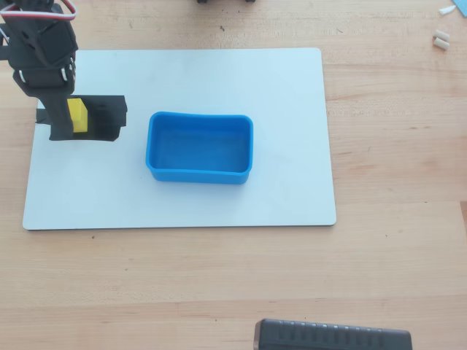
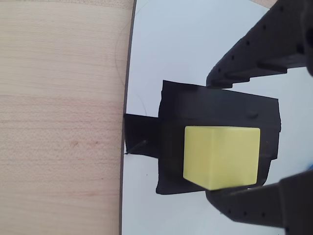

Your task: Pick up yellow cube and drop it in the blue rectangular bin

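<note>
The yellow cube (image 1: 77,117) sits on a black patch (image 1: 109,117) at the left end of a white board (image 1: 219,73). My gripper (image 1: 67,111) hangs over it from the top left. In the wrist view the cube (image 2: 221,156) lies between the two black fingers of the gripper (image 2: 210,139). The lower finger (image 2: 254,208) is at the cube's edge and the upper finger (image 2: 254,49) stands apart from it, so the jaws are open around the cube. The blue rectangular bin (image 1: 198,176) stands empty on the middle of the board, to the right of the cube.
The board lies on a wooden table (image 1: 394,182). A black device (image 1: 332,337) sits at the bottom edge of the overhead view. Small white pieces (image 1: 441,38) lie at the top right. In the wrist view the board's edge (image 2: 128,73) runs beside the wood.
</note>
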You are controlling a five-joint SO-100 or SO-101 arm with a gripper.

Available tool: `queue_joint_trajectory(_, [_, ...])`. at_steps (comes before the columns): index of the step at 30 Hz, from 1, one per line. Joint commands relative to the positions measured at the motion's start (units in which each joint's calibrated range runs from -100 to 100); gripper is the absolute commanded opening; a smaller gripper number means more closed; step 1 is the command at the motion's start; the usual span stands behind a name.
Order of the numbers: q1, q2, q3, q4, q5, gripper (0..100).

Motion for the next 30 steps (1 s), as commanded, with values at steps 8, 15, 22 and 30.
queue_joint_trajectory(8, [0.1,0.0,-0.1,-1.0,-1.2,6])
queue_joint_trajectory(15, [-1.7,-0.9,-0.5,2.1,-4.8,4])
queue_joint_trajectory(22, [-8.6,-12.7,-3.2,12.7,-10.4,4])
queue_joint_trajectory(30, [-22.3,-16.5,-16.8,25.2,-17.5,6])
